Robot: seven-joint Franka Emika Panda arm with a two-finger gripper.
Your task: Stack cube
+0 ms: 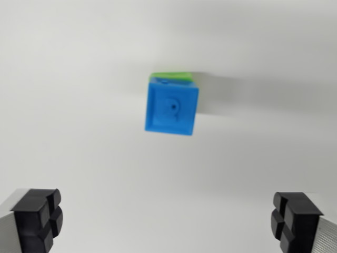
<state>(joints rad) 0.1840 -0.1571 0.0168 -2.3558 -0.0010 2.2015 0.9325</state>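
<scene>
Two jaws apart (above blue cube (172,108))

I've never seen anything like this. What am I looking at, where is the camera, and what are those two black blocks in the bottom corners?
The camera is fixed to the wrist of a robot arm and looks down at a plain white table. The two black blocks in the bottom corners are the fingertips of the arm's pincer, the part that grabs things. They stand wide apart with nothing between them, so the pincer is open and holds nothing. On the table, well clear of the pincer, sits a blue cube. A strip of green cube shows along its far edge, so the blue one appears to rest on top of a green one. The picture is a little blurred, so finer details cannot be made out.
</scene>
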